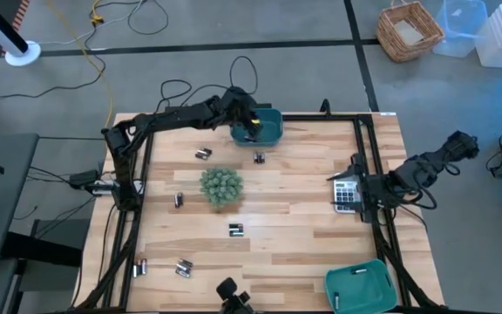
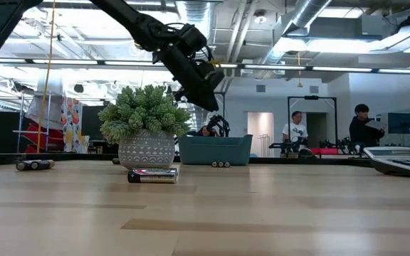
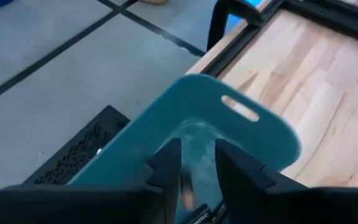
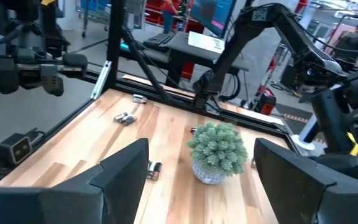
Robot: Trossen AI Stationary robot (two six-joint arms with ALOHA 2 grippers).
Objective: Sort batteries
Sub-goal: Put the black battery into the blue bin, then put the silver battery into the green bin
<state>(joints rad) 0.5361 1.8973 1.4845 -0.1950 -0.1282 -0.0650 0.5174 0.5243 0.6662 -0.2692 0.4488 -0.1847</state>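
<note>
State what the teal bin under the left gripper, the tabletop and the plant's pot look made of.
Teal bin: likely moulded plastic, smooth matte wall with a cut-out handle slot.
Tabletop: wood, pale planks with visible grain and joints.
Plant pot: possibly ceramic, grey with a white pattern; the look leaves it open.

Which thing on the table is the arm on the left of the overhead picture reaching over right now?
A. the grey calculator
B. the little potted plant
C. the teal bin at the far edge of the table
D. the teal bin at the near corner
C: in the high view the left gripper hangs over the far teal bin, and its wrist view looks at a slant into that bin.
</note>
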